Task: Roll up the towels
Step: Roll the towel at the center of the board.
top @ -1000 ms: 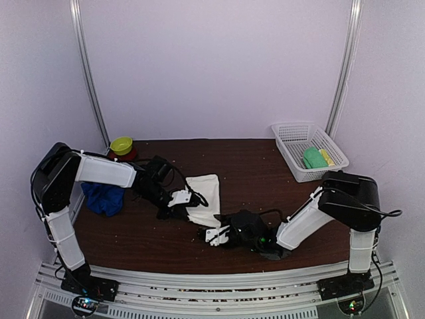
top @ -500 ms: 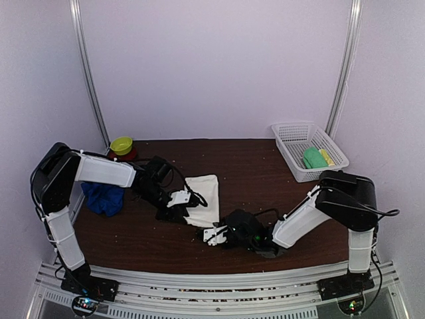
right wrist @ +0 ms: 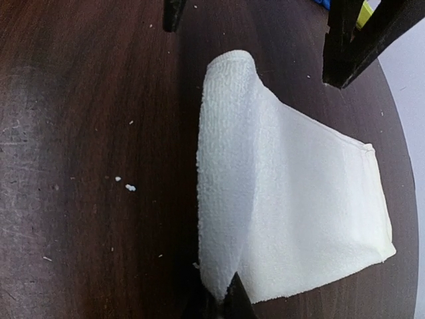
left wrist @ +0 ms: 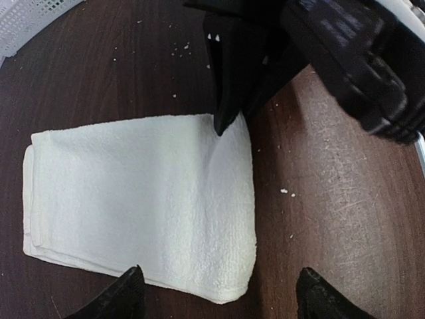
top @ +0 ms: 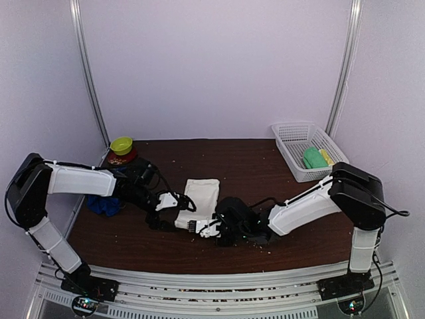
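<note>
mesh basket [top: 297, 141] far R w/ green item [top: 312, 158], yellow item [top: 325, 157] | lime bowl [top: 121, 144] far L | crumbs [left wrist: 284, 191] on tbl [top: 252, 166]

No words, numbers or signs can be read in any view. The white towel [left wrist: 143, 199] shows only plain cloth. The white mesh basket [top: 287, 147] at 2 o'clock on the tabletop is too small to show a label.

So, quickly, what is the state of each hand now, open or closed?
Left hand: open, holding nothing.
Right hand: closed on the edge of the white towel.
</note>
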